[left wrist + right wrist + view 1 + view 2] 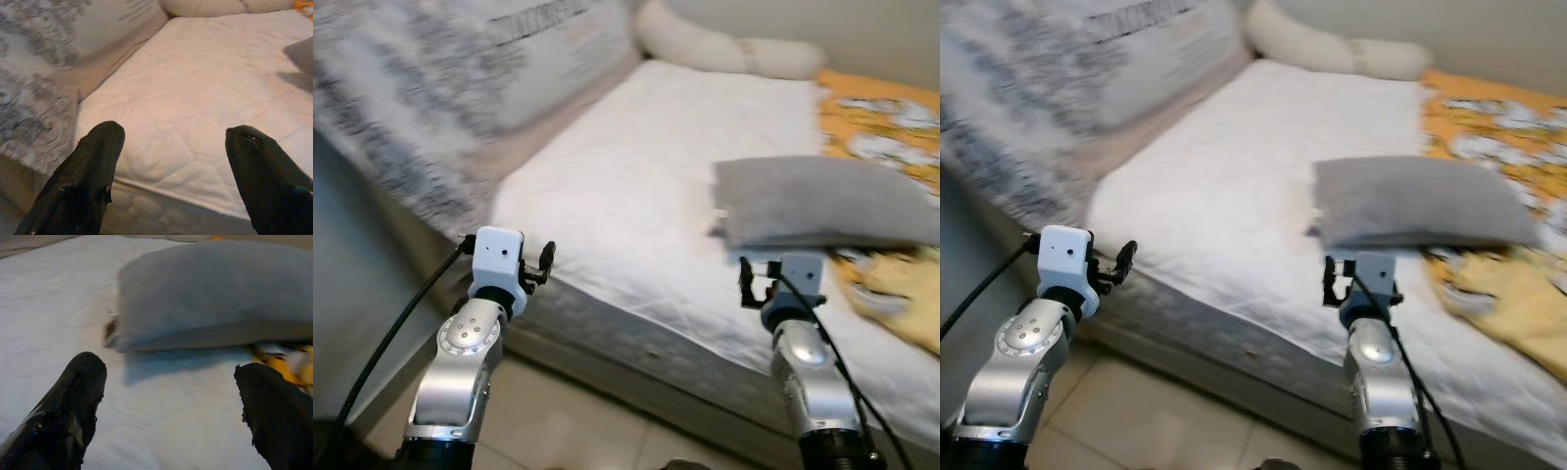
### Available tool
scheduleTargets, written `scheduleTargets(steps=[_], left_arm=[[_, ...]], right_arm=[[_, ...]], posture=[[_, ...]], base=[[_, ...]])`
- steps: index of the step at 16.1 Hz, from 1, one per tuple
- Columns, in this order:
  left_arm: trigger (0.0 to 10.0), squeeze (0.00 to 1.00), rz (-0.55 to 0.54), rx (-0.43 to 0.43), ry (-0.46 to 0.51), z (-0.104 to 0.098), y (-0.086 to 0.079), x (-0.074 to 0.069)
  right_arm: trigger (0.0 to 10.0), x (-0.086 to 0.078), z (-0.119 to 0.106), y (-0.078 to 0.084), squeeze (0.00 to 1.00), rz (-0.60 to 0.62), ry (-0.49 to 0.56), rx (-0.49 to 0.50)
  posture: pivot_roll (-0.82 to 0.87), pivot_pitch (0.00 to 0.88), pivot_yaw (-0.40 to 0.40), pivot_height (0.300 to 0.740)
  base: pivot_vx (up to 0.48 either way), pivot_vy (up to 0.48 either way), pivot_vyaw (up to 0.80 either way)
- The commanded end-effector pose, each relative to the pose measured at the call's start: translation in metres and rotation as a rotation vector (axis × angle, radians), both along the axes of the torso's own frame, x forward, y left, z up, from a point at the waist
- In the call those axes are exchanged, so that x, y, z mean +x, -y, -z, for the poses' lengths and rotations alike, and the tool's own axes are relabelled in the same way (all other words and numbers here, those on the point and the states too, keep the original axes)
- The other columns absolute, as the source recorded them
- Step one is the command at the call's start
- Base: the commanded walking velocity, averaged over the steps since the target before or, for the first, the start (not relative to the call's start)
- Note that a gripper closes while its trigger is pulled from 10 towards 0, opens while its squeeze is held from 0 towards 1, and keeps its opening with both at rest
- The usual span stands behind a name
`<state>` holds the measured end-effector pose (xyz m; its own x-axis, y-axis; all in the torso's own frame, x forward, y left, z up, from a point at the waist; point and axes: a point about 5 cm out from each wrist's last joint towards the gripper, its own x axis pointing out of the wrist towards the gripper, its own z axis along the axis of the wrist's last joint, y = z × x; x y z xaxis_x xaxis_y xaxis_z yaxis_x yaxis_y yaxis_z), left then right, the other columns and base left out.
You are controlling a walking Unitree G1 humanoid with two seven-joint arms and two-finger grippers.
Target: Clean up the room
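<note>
A white mattress (646, 186) is seen on tiled floor (578, 421), grey pillow (822, 201) beside a yellow blanket (891, 284). Left tool (168, 161) and right tool (171, 406) are held wide apart, empty.

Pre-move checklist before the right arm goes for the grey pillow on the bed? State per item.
1. Right gripper open: ok, fingers spread wide.
2. Right gripper empty: ok, nothing between the fingers.
3. Grey pillow in front of the right gripper: ok, it lies just ahead on the white mattress.
4. Pillow free to lift: ok, nothing lies on top of it.
5. Left gripper out of the way: ok, open and empty near the mattress edge, well clear of the pillow.
6. Sharp view: not ok, head views are blurred.
</note>
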<state>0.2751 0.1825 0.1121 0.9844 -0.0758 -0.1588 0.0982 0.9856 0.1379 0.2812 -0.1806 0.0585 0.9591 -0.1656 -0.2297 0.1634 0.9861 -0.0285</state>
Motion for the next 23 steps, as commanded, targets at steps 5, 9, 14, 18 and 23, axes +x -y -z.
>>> scheduleTargets(steps=[5, 9, 14, 18, 23], left_arm=[[10.0, 0.0, 0.004, -0.001, 0.018, -0.0049, -0.0004, 0.0027], [10.0, 0.0, -0.005, -0.007, 0.016, -0.005, -0.0019, 0.0029], [10.0, 0.0, 0.0, -0.005, 0.018, -0.0056, -0.0015, 0.0034], [10.0, 0.0, 0.002, 0.007, 0.019, -0.0066, -0.0013, 0.0045], [10.0, 0.0, 0.005, 0.009, 0.019, -0.007, -0.001, 0.0047]], right_arm=[[10.0, 0.0044, -0.0068, -0.0099, 1.0, -0.041, 0.037, -0.003], [10.0, 0.0046, -0.0073, -0.0114, 1.0, -0.051, 0.042, -0.008], [10.0, 0.0048, -0.0057, -0.0112, 1.0, -0.048, 0.029, -0.01], [10.0, 0.0072, -0.0099, -0.0134, 1.0, -0.07, 0.055, -0.023], [10.0, 0.0088, -0.0119, -0.0136, 1.0, -0.078, 0.063, -0.031]], posture=[[0.02, 0.0, -0.012, 0.74], [0.02, 0.0, -0.013, 0.74], [0.02, 0.0, -0.014, 0.74], [0.03, 0.0, -0.016, 0.74], [0.03, 0.0, -0.014, 0.74]], base=[[0.296, 0.0, -0.08], [0.322, 0.0, 0.0], [0.349, 0.0, -0.62], [0.35, 0.0, -0.11], [0.35, 0.0, 0.0]])
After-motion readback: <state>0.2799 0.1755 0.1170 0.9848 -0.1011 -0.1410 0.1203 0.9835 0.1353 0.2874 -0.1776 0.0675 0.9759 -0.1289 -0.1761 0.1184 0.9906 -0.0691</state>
